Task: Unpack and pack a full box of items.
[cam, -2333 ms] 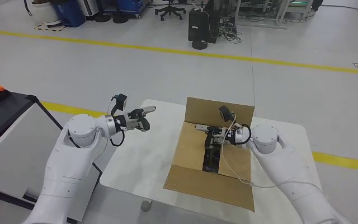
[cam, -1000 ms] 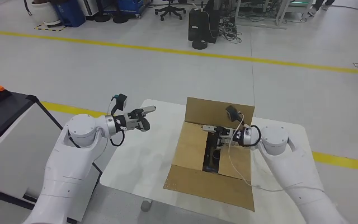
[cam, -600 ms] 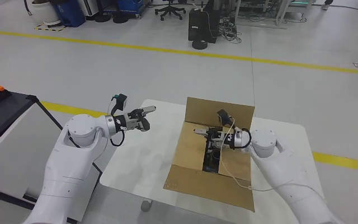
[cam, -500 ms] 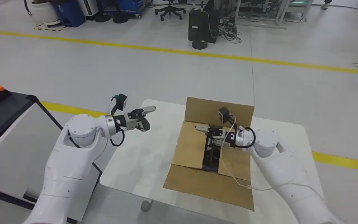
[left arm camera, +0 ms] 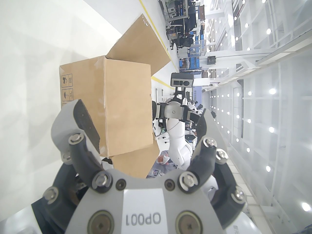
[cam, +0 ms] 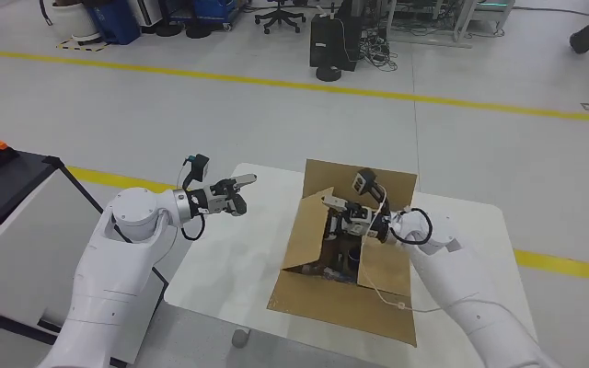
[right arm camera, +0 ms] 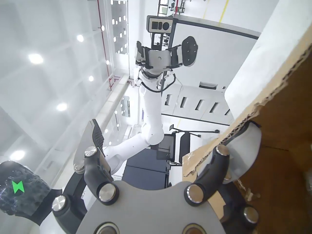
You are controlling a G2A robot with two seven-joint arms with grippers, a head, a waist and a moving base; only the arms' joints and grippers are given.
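We judge unpacking barely begun: items (cam: 339,265) inside the cardboard box (cam: 345,308); right end effector (cam: 333,212) open astride its flap (cam: 308,230), left end effector (cam: 242,193) open.

Upside-down code label (left arm camera: 142,218) on left end effector (left arm camera: 141,115); handling pictograms (left arm camera: 66,90) on box (left arm camera: 126,93) side.

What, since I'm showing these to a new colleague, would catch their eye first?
Most striking is the open cardboard box on the white table, with its flaps spread and dark items inside. The right gripper is at the box's raised side flap, open, with one finger behind the cardboard edge. The left gripper hangs open over the table's other side, apart from the box.
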